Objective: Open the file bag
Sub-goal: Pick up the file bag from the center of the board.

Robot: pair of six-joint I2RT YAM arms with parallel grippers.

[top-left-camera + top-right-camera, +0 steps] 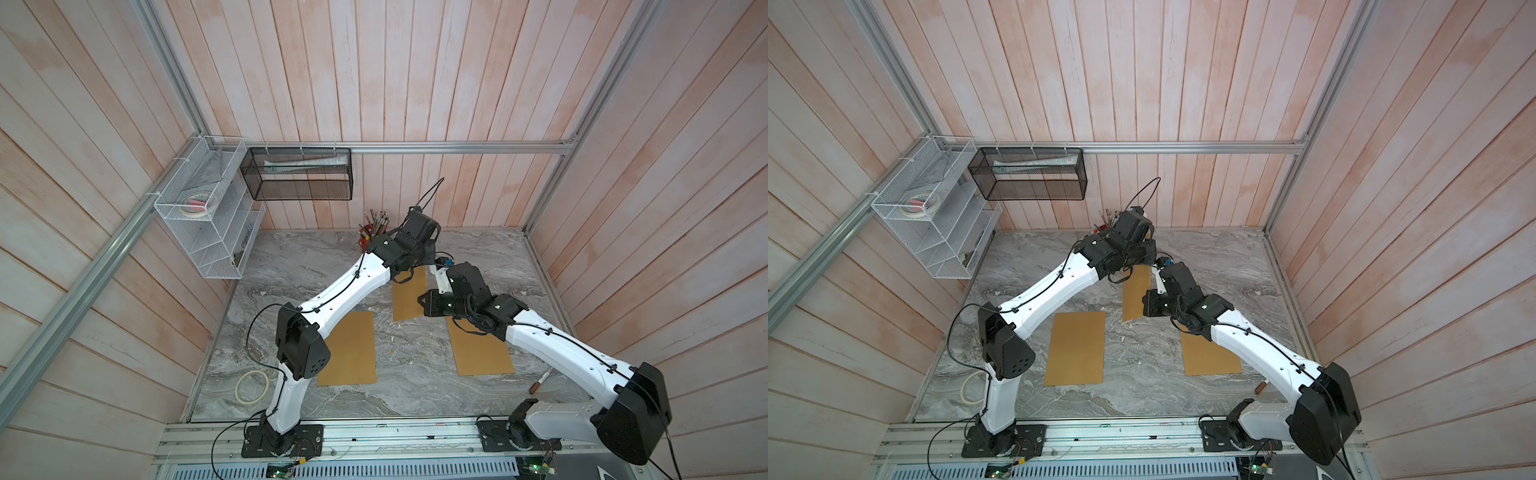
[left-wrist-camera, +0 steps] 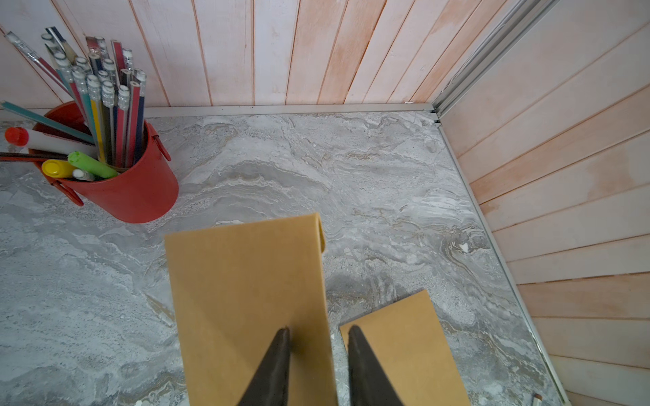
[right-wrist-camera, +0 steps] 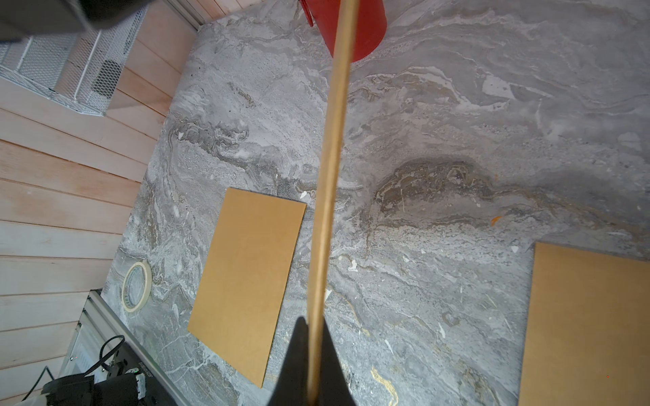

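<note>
I had the file bag (image 2: 246, 288) tilted up from the table (image 2: 369, 168) beside the pen pot (image 2: 140, 197) — right gripper (image 3: 314, 327) pinched tight on its edge, left gripper (image 2: 319, 329) apart astride one layer — so next, I judged, I needed to clamp that layer alone and peel.

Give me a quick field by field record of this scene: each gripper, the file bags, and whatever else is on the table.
right gripper: shut on the edge of the held file bag
left gripper: jaws apart, one finger over that bag's face, the other past its side edge
held file bag: lifted, far end folded over
spare bags: one flat file bag, another flat file bag
also there: red pen cup, tape roll
</note>
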